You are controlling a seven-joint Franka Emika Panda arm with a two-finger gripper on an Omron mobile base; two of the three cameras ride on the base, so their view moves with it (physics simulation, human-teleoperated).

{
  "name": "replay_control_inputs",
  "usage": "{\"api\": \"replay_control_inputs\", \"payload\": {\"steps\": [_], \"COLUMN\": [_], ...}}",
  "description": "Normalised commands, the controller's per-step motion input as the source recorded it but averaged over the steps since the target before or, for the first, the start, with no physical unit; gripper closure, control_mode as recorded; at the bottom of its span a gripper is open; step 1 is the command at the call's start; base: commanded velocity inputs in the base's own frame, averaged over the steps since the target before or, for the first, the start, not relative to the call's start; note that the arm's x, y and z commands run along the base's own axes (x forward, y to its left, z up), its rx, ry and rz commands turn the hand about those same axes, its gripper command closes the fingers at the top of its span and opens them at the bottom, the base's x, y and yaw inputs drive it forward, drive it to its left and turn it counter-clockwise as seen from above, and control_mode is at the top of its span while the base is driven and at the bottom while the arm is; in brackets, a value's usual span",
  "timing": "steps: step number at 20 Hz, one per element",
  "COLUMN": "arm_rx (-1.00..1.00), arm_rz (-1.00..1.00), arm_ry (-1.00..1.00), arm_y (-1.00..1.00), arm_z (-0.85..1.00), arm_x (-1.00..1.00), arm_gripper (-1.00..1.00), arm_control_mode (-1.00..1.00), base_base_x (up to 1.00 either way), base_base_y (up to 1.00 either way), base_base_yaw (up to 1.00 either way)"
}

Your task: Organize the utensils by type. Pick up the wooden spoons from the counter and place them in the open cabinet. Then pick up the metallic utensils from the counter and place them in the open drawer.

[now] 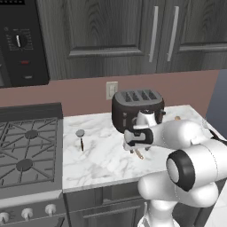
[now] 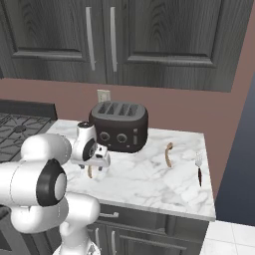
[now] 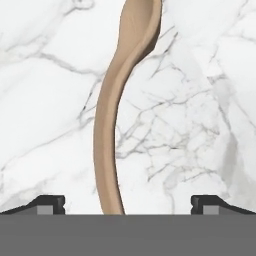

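Note:
A tan wooden spoon (image 3: 107, 140) lies on the white marble counter (image 3: 200, 75), its handle running between my two fingertips (image 3: 50, 202). My gripper (image 3: 128, 204) hangs open just above it, in front of the toaster (image 1: 136, 148) (image 2: 93, 167). A short end of that spoon (image 1: 139, 154) (image 2: 90, 172) shows under the hand. A second wooden spoon (image 2: 169, 153) lies right of the toaster. One metallic utensil with a round silver head (image 1: 80, 135) rests on the counter's left part, and a fork-like one (image 2: 199, 167) lies near the right edge. The open cabinet and open drawer are out of view.
A black four-slot toaster (image 1: 135, 108) (image 2: 119, 125) stands at the back of the counter (image 1: 102, 162), right behind the hand. The grey gas stove (image 1: 26, 150) borders the counter on the left. Dark cabinet doors (image 2: 60, 35) above are closed.

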Motion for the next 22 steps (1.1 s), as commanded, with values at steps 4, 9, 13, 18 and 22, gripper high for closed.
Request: {"api": "replay_control_inputs", "payload": {"steps": [4, 9, 13, 18, 22], "arm_rx": [0.00, 0.00, 0.00, 0.00, 0.00], "arm_rz": [0.01, 0.00, 0.00, 0.00, 0.00], "arm_ry": [-0.09, -0.04, 0.01, 0.00, 0.00], "arm_y": [0.01, 0.00, 0.00, 0.00, 0.02], "arm_z": [-0.28, -0.30, -0.22, -0.01, 0.00], "arm_x": [0.00, 0.00, 0.01, 0.00, -0.01], "arm_gripper": [-1.00, 1.00, 1.00, 1.00, 1.00], "arm_control_mode": [-1.00, -1.00, -1.00, -1.00, -1.00], "base_base_x": [0.00, 0.00, 0.00, 0.00, 0.00], "base_base_y": [0.00, 0.00, 0.00, 0.00, 0.00], "base_base_yaw": [0.00, 0.00, 0.00, 0.00, 0.00]}}
